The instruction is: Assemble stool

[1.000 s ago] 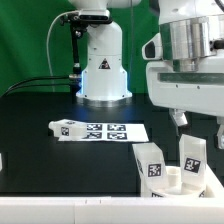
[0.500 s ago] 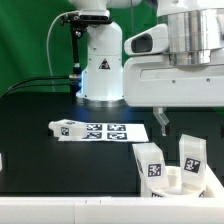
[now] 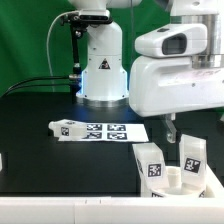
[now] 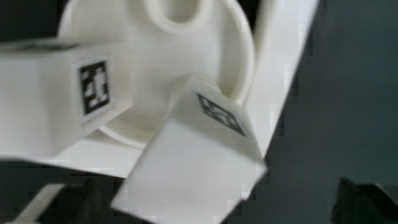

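The stool lies in loose white parts at the exterior view's lower right. Two chunky legs [image 3: 150, 160] [image 3: 192, 154] with square tags stand on the round seat [image 3: 172, 181]. A further tagged leg [image 3: 62, 127] lies on its side by the marker board [image 3: 112, 131]. My gripper [image 3: 172, 136] hangs just above the two standing legs, touching nothing. In the wrist view the seat disc [image 4: 169, 55] and both tagged legs [image 4: 63, 100] [image 4: 199, 155] fill the picture. The gripper [image 4: 205, 208] is open there, its dark fingers [image 4: 45, 205] far apart at the edges.
The arm's white base [image 3: 103, 72] stands at the back centre, with a black cable [image 3: 40, 82] running to the exterior view's left. A green curtain hangs behind. The black table [image 3: 60, 165] has a white front edge.
The hand has turned and come lower over the standing legs, with its finger now closer to them. The jaws stayed open and the stool parts have not moved.
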Robot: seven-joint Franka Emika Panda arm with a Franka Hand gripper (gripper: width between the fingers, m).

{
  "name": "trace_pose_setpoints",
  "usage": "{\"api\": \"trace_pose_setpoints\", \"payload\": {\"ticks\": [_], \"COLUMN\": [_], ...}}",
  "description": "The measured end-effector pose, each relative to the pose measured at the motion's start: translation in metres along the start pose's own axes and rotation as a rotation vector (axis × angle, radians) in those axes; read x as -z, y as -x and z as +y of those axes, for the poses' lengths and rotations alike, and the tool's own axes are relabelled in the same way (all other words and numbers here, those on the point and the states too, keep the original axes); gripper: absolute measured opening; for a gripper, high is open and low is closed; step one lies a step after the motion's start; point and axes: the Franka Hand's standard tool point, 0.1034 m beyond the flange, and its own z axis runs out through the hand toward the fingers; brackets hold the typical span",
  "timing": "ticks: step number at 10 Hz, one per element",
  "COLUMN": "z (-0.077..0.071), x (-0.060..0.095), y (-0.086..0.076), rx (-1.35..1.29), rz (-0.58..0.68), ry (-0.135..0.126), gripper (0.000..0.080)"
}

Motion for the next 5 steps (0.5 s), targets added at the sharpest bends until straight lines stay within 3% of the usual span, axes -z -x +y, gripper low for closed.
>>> {"api": "trace_pose_setpoints", "payload": {"ticks": [1, 4, 5], "z": [0.016, 0.018, 0.006], "x": [0.005, 0.001, -0.006], "y": [0.0, 0.005, 0.002], "rx": [0.021, 0.233, 0.39], "rz": [0.049, 0.022, -0.006], "ry": [0.015, 0.059, 0.094], "gripper": [0.0649, 0.0649, 0.0649]}}
